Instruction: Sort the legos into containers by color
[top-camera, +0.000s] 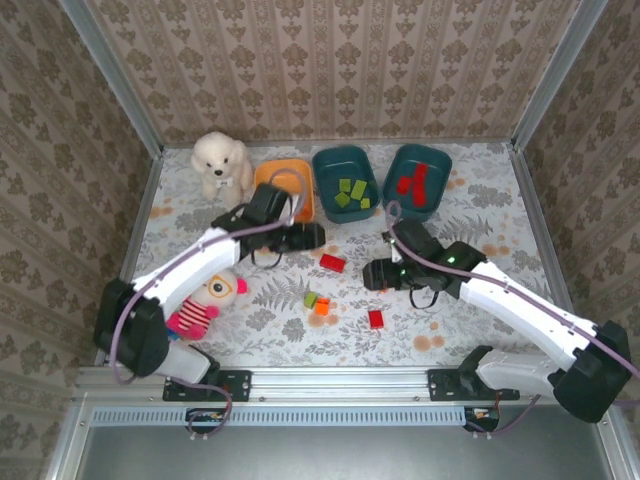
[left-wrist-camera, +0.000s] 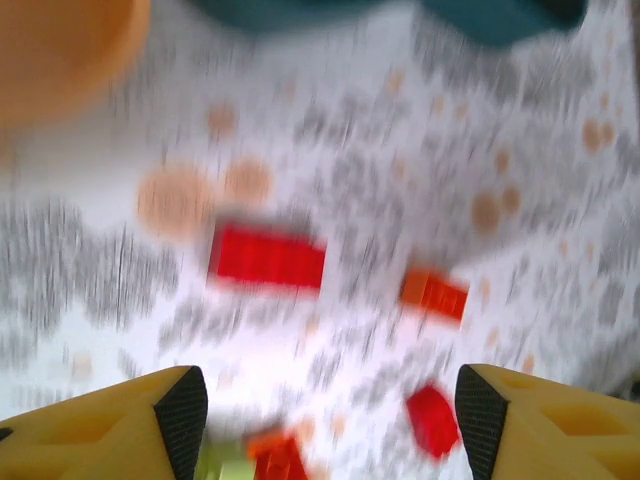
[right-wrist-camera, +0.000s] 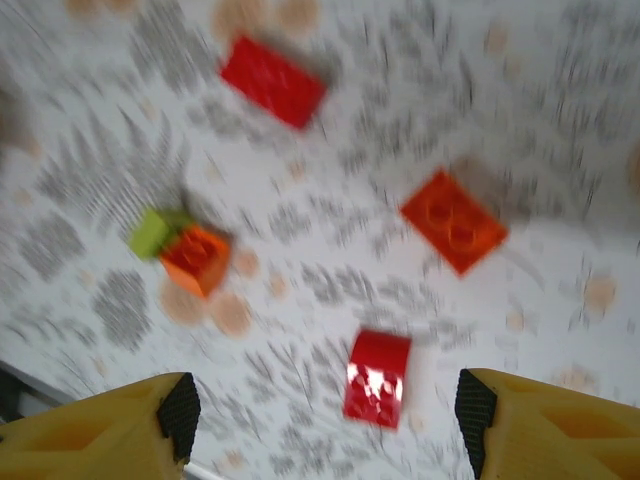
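**Plainly nothing gripped**

Your left claw stands wide and empty beside the orange tub; your right claw gapes wide too, empty. On the counter lie a red brick, a green-and-orange pair and another red brick. Green bricks sit in the middle teal tub, red ones in the other teal tub.

Left arm & right arm: white rounded shell links, black joints, black bases. Grey-purple cable runs along ea. arm. Tiny green LED nr right wrist. Left fingers yellow, wedge-shaped, w/ black pads on inner faces; right fingers same.
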